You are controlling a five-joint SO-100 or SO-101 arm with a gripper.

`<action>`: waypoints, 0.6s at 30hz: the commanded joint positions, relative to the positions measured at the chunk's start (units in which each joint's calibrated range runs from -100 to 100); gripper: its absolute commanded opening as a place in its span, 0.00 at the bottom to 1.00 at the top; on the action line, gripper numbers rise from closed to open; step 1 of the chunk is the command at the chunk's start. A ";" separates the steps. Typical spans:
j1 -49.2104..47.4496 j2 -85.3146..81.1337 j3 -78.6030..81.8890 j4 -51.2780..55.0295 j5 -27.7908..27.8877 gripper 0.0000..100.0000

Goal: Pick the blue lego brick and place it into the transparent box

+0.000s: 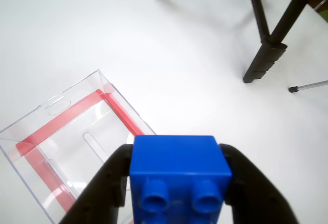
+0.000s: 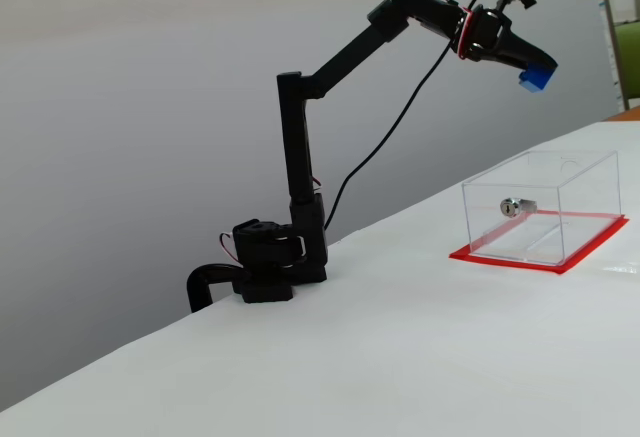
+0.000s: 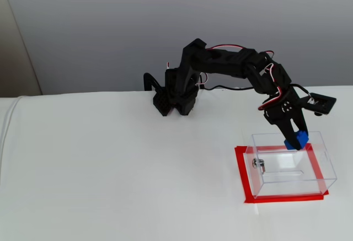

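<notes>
The blue lego brick (image 1: pixel 179 175) fills the bottom of the wrist view, studs toward the camera, clamped between my black fingers (image 1: pixel 105 183). My gripper (image 2: pixel 535 75) is shut on it and held high in the air, above the transparent box (image 2: pixel 545 207). From above, the brick (image 3: pixel 298 139) hangs over the far edge of the clear box (image 3: pixel 292 166), which stands on a red tape outline (image 3: pixel 241 175) with a small silver cylinder (image 3: pixel 259 164) on its left wall. The box (image 1: pixel 66 142) lies below and left of the brick in the wrist view.
The arm's black base (image 3: pixel 174 95) is clamped at the table's far edge. Black stand legs (image 1: pixel 266 49) and a thin metal rod (image 1: pixel 307 86) stand on the white table beyond the box in the wrist view.
</notes>
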 commanded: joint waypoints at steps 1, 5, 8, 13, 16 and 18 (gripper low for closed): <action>-2.85 1.88 -0.43 -0.93 0.33 0.12; -5.06 5.11 -0.43 -0.93 0.27 0.12; -6.39 6.30 -0.43 -0.93 0.27 0.12; -7.21 6.81 -0.43 -0.93 0.27 0.12; -7.21 6.81 -0.43 -0.93 0.27 0.12; -7.21 6.81 -0.43 -0.93 0.27 0.12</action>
